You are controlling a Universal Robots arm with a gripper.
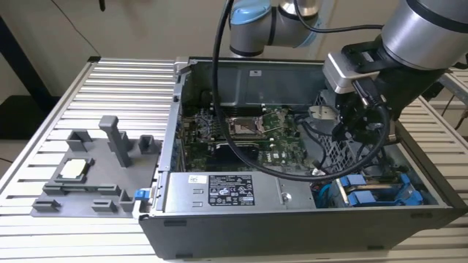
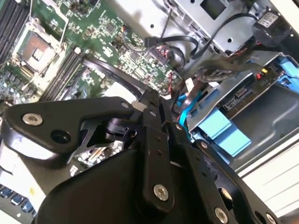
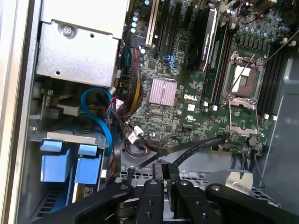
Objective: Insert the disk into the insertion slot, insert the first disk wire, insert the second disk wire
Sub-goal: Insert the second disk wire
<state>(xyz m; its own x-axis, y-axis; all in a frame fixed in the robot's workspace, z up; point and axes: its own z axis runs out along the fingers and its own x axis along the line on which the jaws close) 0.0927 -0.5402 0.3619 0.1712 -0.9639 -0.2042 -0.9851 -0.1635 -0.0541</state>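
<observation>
The disk (image 1: 369, 195) lies in its bright blue carrier in the grey insertion slot (image 1: 418, 183) at the case's corner on the exterior view's right. Both wrist views show the blue carrier tabs (image 2: 219, 133) (image 3: 70, 163) and part of the pale label (image 2: 238, 98). A blue wire (image 2: 183, 109) (image 3: 105, 122) curls up beside the disk. My gripper (image 1: 357, 127) (image 2: 156, 105) (image 3: 167, 170) hangs inside the case above the perforated cage, a little away from the disk. Its fingers are shut on the end of a black cable.
The motherboard (image 1: 245, 131) with its bare processor socket fills the case floor. A power supply box (image 1: 230, 192) sits along the near wall. My arm's thick black cable (image 1: 292, 174) loops low over the board. A grey fixture (image 1: 87, 170) stands outside the case on the slatted table.
</observation>
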